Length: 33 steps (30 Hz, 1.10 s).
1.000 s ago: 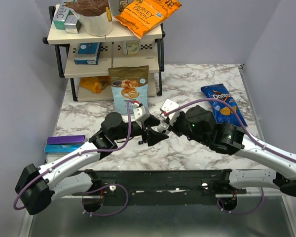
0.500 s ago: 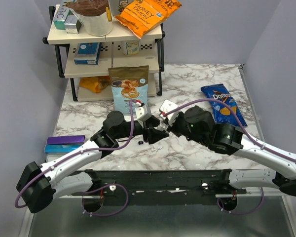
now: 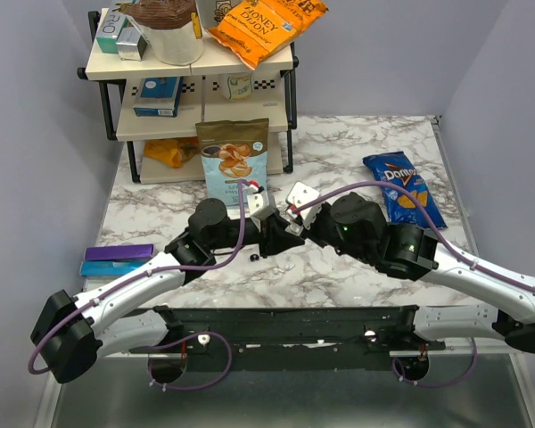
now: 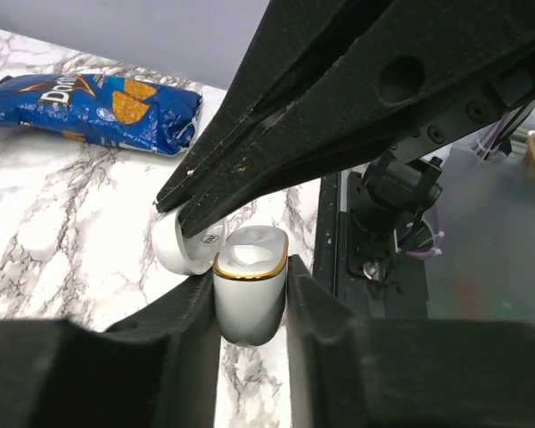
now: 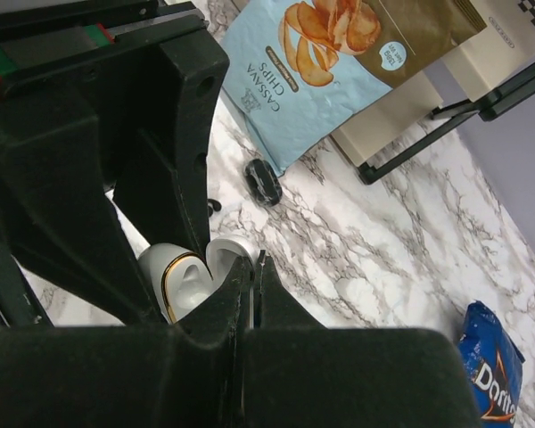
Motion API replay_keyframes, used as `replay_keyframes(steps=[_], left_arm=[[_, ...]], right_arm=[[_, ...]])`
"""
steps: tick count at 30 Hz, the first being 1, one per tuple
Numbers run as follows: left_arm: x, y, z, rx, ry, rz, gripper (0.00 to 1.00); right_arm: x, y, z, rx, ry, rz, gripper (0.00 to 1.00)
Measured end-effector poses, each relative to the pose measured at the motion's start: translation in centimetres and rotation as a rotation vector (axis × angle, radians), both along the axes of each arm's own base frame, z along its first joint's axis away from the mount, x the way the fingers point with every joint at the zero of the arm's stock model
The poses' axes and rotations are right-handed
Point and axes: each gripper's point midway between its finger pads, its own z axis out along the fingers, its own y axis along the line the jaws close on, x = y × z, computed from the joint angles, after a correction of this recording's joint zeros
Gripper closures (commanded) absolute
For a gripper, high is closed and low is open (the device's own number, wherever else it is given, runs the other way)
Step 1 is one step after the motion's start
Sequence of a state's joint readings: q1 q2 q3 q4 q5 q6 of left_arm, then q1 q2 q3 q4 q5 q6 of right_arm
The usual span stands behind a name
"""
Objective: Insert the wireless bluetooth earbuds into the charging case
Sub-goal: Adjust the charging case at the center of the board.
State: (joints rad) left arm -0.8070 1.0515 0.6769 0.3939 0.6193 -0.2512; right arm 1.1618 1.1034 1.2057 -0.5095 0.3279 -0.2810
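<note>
A white charging case [image 4: 250, 303] with a gold rim stands upright between the fingers of my left gripper [image 4: 250, 278], which is shut on it. Its lid [image 4: 171, 250] hangs open to the left and the wells look empty. My right gripper [image 5: 255, 263] is shut, with its tips resting against that lid [image 5: 227, 254]. From above, the left gripper [image 3: 272, 234] and the right gripper [image 3: 290, 230] meet over the marble and partly hide the case. One black earbud [image 5: 264, 181] lies on the table by the chip bag's corner. A small black bud [image 3: 251, 258] shows just in front of the left gripper.
A light blue chip bag [image 3: 234, 160] leans on the shelf rack [image 3: 196, 89] right behind the grippers. A blue Doritos bag [image 3: 401, 189] lies at the right. Purple and blue boxes [image 3: 116, 259] sit at the table's left edge.
My left gripper's jaws have closed onto the charging case. Only the left gripper has shifted slightly, still tip to tip with the right one.
</note>
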Motion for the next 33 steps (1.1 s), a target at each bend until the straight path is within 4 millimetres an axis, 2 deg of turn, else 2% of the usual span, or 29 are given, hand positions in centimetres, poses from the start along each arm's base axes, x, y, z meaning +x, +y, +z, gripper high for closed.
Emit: replay_keyframes(steps=[6, 10, 11, 14, 15, 18, 20, 21, 22, 26, 30, 31, 33], left_arm=[[-0.1, 0.0, 0.0, 0.0, 0.0, -0.004, 1.0], [-0.1, 0.0, -0.1, -0.009, -0.009, -0.003, 1.0], [-0.1, 0.1, -0.1, -0.012, -0.011, -0.002, 1.0], [-0.2, 0.3, -0.3, -0.039, -0.034, 0.007, 1.0], [-0.1, 0.4, -0.4, -0.049, -0.043, 0.014, 1.0], [-0.2, 1.0, -1.1, -0.088, -0.07, 0.041, 1.0], [-0.2, 1.3, -1.8, -0.106, -0.071, 0.058, 1.0], [-0.2, 1.5, -2.0, -0.119, -0.073, 0.068, 1.0], [-0.1, 1.7, -2.1, -0.14, -0.078, 0.083, 1.0], [-0.1, 2.9, -2.8, -0.215, -0.086, 0.14, 1.0], [-0.4, 4.2, -3.1, -0.282, -0.088, 0.197, 1.0], [-0.7, 4.6, -2.9, -0.305, -0.095, 0.208, 1.0], [-1.5, 5.3, -2.1, -0.351, -0.113, 0.216, 1.0]], right_arm=[[-0.2, 0.1, 0.0, -0.005, -0.006, 0.01, 0.99], [-0.2, 0.1, 0.0, -0.006, -0.005, 0.012, 0.99], [-0.2, 0.1, 0.0, -0.006, -0.005, 0.012, 0.97], [-0.3, 0.2, 0.0, -0.002, -0.001, 0.016, 0.69], [-0.4, 0.3, 0.0, 0.003, 0.005, 0.016, 0.53], [-0.7, 0.5, 0.0, 0.02, 0.023, 0.016, 0.33], [-0.8, 0.5, 0.2, 0.041, 0.036, 0.007, 0.25], [-0.8, 0.4, 0.4, 0.054, 0.043, 0.002, 0.09], [-0.9, 0.4, 0.6, 0.07, 0.048, -0.002, 0.03], [-1.3, -0.2, 3.0, 0.185, 0.065, -0.022, 0.03], [-1.2, -2.1, 6.0, 0.352, 0.075, -0.072, 0.09], [-1.0, -2.8, 6.2, 0.395, 0.08, -0.096, 0.12], [-0.6, -4.1, 5.4, 0.449, 0.105, -0.145, 0.18]])
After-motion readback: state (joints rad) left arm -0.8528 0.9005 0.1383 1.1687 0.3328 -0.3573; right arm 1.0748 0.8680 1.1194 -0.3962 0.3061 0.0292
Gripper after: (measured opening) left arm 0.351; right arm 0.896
